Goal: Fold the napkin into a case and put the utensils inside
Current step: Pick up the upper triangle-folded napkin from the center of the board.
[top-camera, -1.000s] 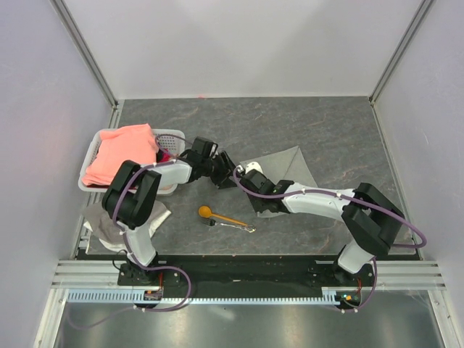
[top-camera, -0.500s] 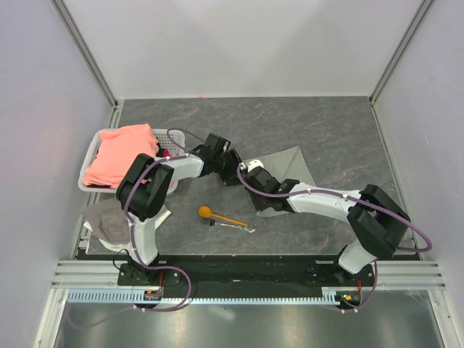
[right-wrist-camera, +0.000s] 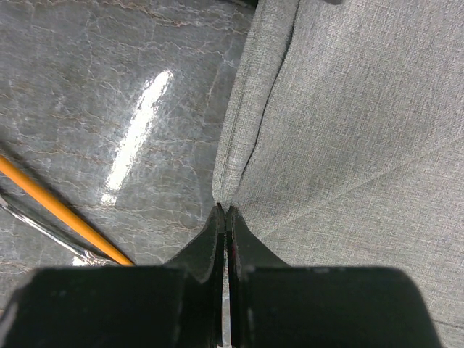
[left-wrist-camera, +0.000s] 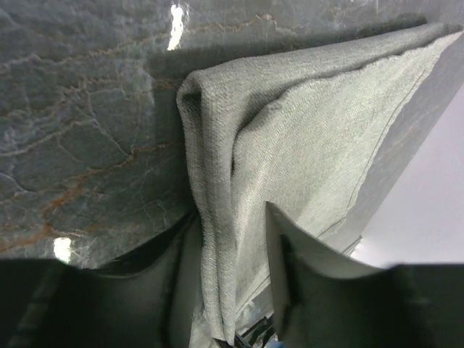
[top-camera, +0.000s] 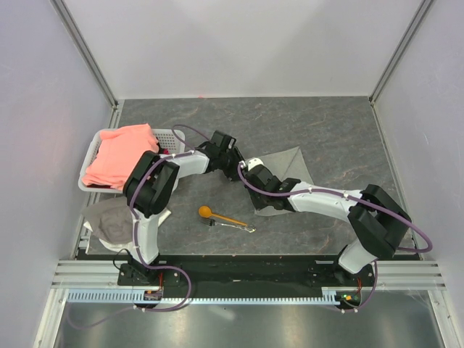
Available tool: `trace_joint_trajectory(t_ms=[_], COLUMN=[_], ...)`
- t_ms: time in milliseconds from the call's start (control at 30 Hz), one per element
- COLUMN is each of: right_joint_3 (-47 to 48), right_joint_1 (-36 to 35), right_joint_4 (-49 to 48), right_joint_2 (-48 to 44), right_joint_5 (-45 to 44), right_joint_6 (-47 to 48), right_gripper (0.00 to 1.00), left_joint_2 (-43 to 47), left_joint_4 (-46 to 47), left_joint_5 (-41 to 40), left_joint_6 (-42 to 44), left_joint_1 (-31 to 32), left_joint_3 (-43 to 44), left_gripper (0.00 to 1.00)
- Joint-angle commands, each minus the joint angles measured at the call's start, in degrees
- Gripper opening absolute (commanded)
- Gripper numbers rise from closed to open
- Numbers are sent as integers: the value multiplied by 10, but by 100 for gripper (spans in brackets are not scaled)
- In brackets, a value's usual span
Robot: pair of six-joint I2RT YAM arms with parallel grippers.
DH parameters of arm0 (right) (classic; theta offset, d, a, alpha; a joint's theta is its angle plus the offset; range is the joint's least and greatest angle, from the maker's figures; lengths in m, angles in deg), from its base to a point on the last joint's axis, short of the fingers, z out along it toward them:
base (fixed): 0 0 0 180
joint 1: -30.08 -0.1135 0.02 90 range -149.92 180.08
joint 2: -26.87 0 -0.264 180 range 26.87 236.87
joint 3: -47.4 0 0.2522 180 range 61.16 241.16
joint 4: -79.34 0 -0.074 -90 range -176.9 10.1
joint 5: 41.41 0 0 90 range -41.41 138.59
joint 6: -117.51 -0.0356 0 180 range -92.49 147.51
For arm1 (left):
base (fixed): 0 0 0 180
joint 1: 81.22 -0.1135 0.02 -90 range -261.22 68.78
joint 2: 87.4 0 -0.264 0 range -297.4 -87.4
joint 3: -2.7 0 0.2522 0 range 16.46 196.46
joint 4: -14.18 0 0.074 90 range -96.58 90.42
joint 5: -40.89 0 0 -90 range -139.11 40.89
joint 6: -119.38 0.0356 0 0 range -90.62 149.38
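The light grey napkin [top-camera: 286,170] lies partly folded right of the table's middle. One raised fold of the napkin [left-wrist-camera: 312,130] runs between the fingers of my left gripper [left-wrist-camera: 230,217]. Its jaws stand apart, with a gap showing beside the cloth. At the napkin's left corner that left gripper [top-camera: 233,165] sits next to my right gripper [top-camera: 250,168]. The right gripper [right-wrist-camera: 225,210] is shut, pinching the napkin [right-wrist-camera: 348,109] at its edge. The orange spoon [top-camera: 205,212] and silvery fork [top-camera: 235,226] lie together in front of the napkin. Spoon handle [right-wrist-camera: 58,210] and fork [right-wrist-camera: 36,221] show at left.
A white basket [top-camera: 174,134] at the left holds a salmon-pink cloth [top-camera: 119,152]. A whitish-grey rag [top-camera: 109,221] lies in front of it near the left arm's base. Walls close in the table on three sides.
My left gripper has moved slightly right and down at the napkin's left corner, and its jaws have narrowed around the fold. The right gripper has stayed shut on the edge.
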Motion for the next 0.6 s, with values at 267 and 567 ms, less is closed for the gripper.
trace_joint_trajectory(t_ms=[267, 567], right_joint_3=[0, 25], right_joint_1=[11, 10], right_joint_4=[-18, -13], right_joint_2=[-30, -19], right_joint_5=[24, 62], right_joint_6=[14, -19], right_gripper=[0, 0], left_joint_2=[-39, 40], left_joint_4=[-21, -20], left_joint_5=[-53, -70], left_joint_6=[45, 84], left_joint_1=[1, -21], left_joint_3=[54, 45], left_gripper=[13, 2])
